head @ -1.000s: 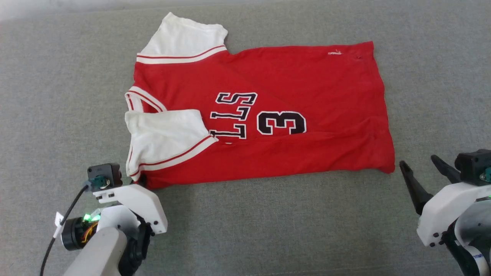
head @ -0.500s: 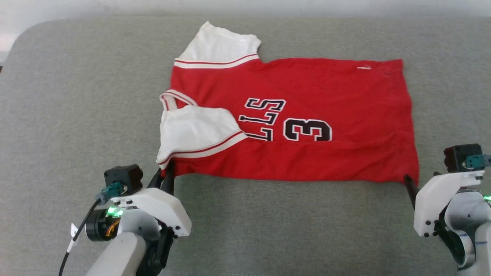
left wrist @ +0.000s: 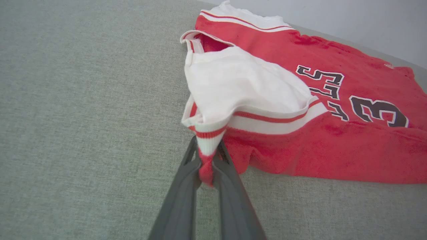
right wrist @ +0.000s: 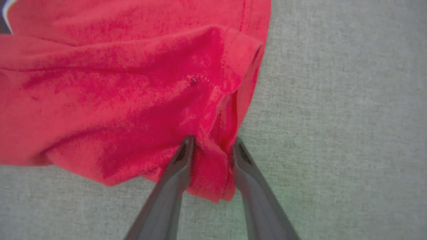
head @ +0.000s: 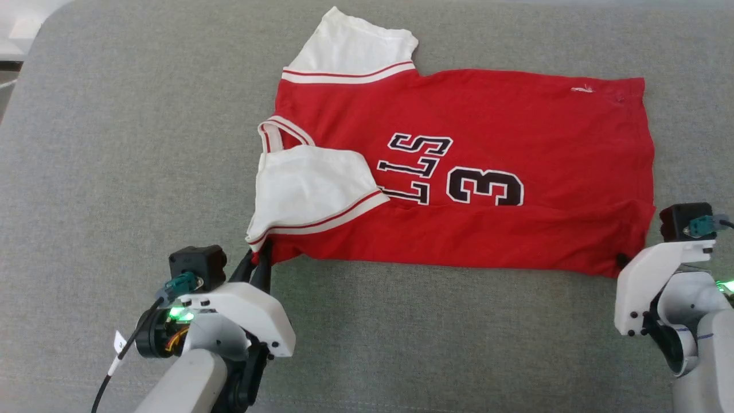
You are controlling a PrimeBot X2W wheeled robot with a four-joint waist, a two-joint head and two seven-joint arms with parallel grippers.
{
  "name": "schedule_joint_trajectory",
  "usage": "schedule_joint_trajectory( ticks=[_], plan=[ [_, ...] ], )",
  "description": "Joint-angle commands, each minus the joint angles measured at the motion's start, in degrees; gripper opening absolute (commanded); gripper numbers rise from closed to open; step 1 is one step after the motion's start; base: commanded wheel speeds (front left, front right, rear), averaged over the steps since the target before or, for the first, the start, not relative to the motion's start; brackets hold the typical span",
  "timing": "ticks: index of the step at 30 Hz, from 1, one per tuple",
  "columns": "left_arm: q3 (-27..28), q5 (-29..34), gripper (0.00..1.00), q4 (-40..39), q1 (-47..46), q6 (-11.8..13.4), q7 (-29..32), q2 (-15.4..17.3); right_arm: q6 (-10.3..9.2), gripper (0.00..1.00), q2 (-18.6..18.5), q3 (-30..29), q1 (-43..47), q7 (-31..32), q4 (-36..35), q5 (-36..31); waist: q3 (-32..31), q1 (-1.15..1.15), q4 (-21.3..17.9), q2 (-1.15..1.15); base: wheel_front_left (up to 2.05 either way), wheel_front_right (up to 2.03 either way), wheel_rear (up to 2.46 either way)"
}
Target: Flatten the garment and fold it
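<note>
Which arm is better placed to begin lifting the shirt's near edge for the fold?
Probably left. The left gripper is shut on the garment at its sleeve cuff; the right gripper only flanks the bunched hem corner, its grip unconfirmed.

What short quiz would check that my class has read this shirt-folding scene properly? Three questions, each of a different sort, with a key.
1. True or false: the left gripper is pinched shut on the striped edge of a white sleeve of the shirt.
2. Which part of the shirt sits between the fingers of the right gripper? A) the collar B) a red bottom corner C) the far sleeve
3. Fill in: the big digit showing on the shirt is ___.
Key: 1 true; 2 B; 3 the digit 3.
</note>
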Motion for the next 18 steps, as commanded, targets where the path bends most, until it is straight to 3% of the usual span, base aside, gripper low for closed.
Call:
schedule_joint_trajectory(
  ticks=[1, 8, 18],
  plan=[
    [-0.05, 0.24, 0.0, 0.21, -0.59, 0.22, 0.15, 0.46, -0.05, 0.0, 0.34, 0.57, 1.22, 0.62, 2.65, 0.18, -0.48, 0.0, -0.25, 0.0, 0.0, 0.0, 0.0],
    [-0.18, -0.51, 0.0, 1.95, 1.73, -0.69, 1.41, 2.88, -0.05, 0.0, -1.92, 1.1, 2.57, 0.07, 0.42, 3.86, -5.3, 0.0, -1.65, 0.0, 0.0, 0.0, 0.0],
    [-1.27, -4.24, 0.0, -1.97, 11.46, 1.18, 9.54, 6.85, -0.05, 0.0, -5.68, -0.73, 12.02, 7.77, -13.1, 9.0, -11.19, 0.0, -2.92, 0.0, 0.0, 0.0, 0.0]
  ],
)
